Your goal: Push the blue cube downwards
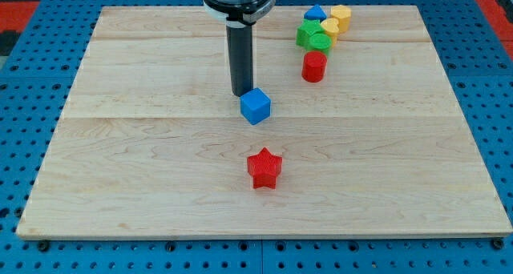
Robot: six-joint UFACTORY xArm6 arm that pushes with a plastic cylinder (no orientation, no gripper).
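The blue cube (256,106) sits near the middle of the wooden board (120,162). My tip (241,94) stands just above and slightly left of the cube, touching or almost touching its upper left edge. The rod rises straight up from there to the view's top. A red star block (264,168) lies below the blue cube, toward the view's bottom.
A cluster of blocks sits at the top right: a red cylinder (313,66), green blocks (313,37), a blue block (315,14) and yellow blocks (337,21). A blue pegboard (32,90) surrounds the board.
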